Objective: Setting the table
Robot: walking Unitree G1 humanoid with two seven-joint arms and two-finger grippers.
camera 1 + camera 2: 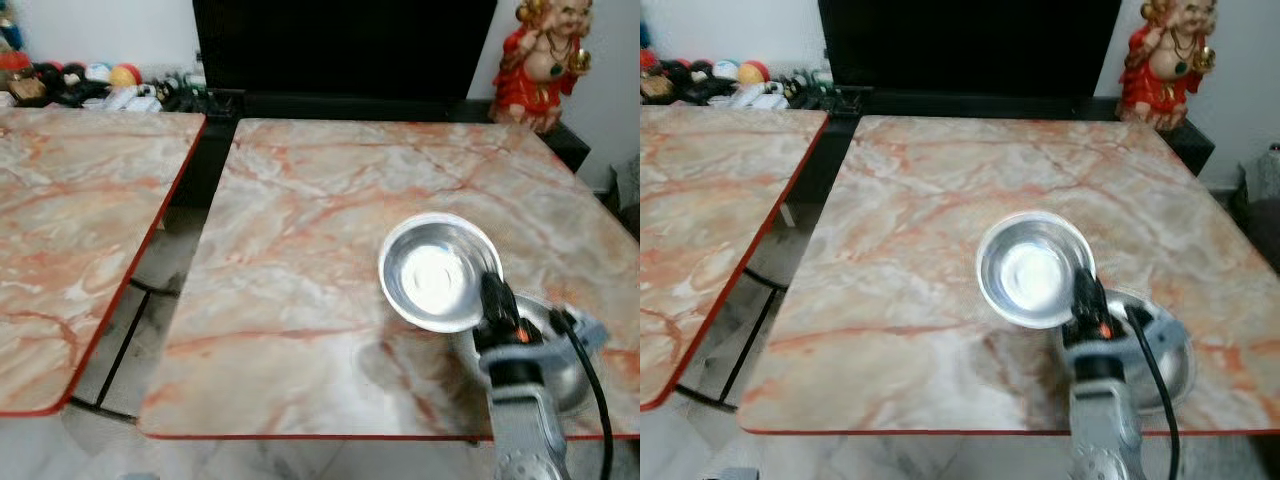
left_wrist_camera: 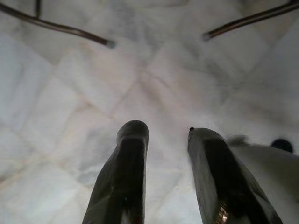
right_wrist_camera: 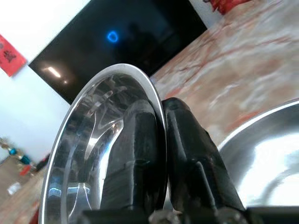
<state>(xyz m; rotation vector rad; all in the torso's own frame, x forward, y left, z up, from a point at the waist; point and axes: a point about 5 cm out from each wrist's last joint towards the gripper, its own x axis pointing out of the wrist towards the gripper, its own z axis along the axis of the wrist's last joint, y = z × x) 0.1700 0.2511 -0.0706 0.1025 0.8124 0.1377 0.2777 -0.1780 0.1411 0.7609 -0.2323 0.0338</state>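
A shiny steel bowl (image 1: 436,272) hangs tilted above the right part of the marble table (image 1: 300,250). My right gripper (image 1: 492,292) is shut on the bowl's near rim, one finger inside and one outside, as the right wrist view shows at the rim (image 3: 156,109). A second steel bowl (image 1: 560,345) lies on the table just under and right of my wrist, also seen in the right wrist view (image 3: 266,158). My left gripper (image 2: 163,135) hangs over pale floor tiles, its fingers apart with nothing between them.
A second marble table (image 1: 70,220) stands to the left across a gap. A black TV screen (image 1: 340,45) and a red figurine (image 1: 540,60) stand behind the table. Small items (image 1: 90,85) crowd the shelf at back left.
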